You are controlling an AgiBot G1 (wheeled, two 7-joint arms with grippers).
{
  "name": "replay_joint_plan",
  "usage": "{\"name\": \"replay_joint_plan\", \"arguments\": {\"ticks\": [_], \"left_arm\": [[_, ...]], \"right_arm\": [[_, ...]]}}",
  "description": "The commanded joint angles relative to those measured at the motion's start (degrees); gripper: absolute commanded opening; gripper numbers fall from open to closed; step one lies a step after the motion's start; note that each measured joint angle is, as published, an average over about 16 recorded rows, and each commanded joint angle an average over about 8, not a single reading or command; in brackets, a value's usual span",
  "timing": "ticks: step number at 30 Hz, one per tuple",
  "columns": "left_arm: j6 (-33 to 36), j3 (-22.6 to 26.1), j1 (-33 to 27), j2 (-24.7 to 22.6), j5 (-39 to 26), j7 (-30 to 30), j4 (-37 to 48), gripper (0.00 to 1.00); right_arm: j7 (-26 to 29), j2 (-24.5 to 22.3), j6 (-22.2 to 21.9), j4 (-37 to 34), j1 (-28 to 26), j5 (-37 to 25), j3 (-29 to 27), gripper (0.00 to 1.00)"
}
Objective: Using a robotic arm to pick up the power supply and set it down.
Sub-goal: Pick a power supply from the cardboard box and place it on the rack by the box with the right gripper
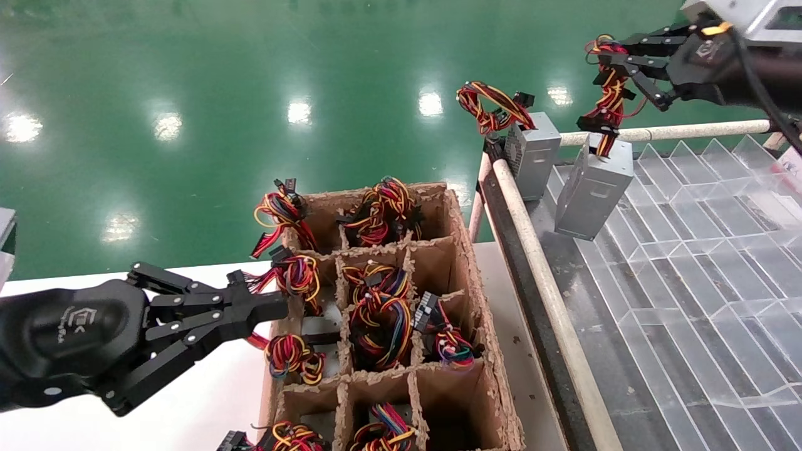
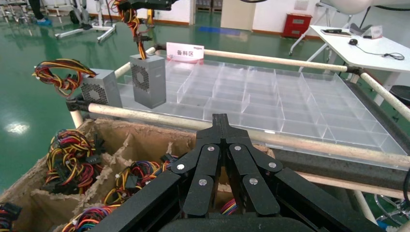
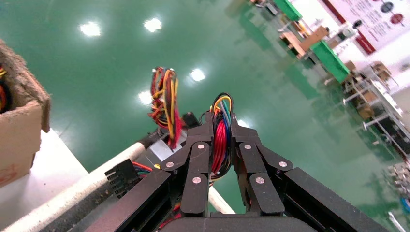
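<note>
The right gripper [image 1: 617,69] is pinching the red wire bundle [image 1: 609,94] of the power supply [image 1: 594,186], which is hanging tilted over the clear divided tray [image 1: 702,263] at far right, beside a second vented supply [image 1: 532,155]. The left gripper [image 1: 263,307], fingers pressed together and empty, is hovering over the cardboard crate's [image 1: 470,263] left edge.

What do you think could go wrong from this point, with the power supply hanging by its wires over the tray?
1. The right gripper holds only the wire bundle, so the power supply hangs tilted; the wires could slip through the fingers.
2. Its lower end sits close to the clear divider tray; it may catch a divider and tip.
3. The second grey box stands nearby at the tray corner; a swing could knock it.

The left gripper is idle by the cardboard crate.
</note>
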State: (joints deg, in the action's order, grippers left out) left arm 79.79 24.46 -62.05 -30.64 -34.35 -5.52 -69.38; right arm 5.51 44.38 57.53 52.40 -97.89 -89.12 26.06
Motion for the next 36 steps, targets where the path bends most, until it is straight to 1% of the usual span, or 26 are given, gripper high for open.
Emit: {"name": "replay_joint_plan", "arguments": {"ticks": [1,8,16,20,23,27,32,36], "left_arm": [[0.0,0.0,0.0,0.0,0.0,0.0,0.0,0.00],[0.0,0.0,0.0,0.0,0.0,0.0,0.0,0.00],[0.0,0.0,0.0,0.0,0.0,0.0,0.0,0.00],[0.0,0.0,0.0,0.0,0.0,0.0,0.0,0.00],[0.0,0.0,0.0,0.0,0.0,0.0,0.0,0.00],[0.0,0.0,0.0,0.0,0.0,0.0,0.0,0.00],[0.0,0.0,0.0,0.0,0.0,0.0,0.0,0.00],[0.0,0.0,0.0,0.0,0.0,0.0,0.0,0.00]], "right_arm": [[-1.6,1.1,0.2,-2.2,-0.6,-0.4,0.5,0.00],[-5.1,5.6,-1.4,-5.5,-1.8,-1.1,1.3,0.00],[-7.3,9.2,-3.4,-10.3,-2.6,-0.2,0.9,0.00],[-8.5,10.6,-3.5,-12.3,-3.1,0.5,0.7,0.00],[-9.1,10.8,-3.0,-12.7,-3.5,1.1,0.5,0.00],[-9.1,10.0,-2.2,-11.7,-4.0,1.3,0.3,0.00],[-7.7,8.2,-2.2,-9.7,-4.5,0.4,0.4,0.00],[-6.0,7.9,-3.1,-9.0,-4.3,-0.5,0.7,0.00]]}}
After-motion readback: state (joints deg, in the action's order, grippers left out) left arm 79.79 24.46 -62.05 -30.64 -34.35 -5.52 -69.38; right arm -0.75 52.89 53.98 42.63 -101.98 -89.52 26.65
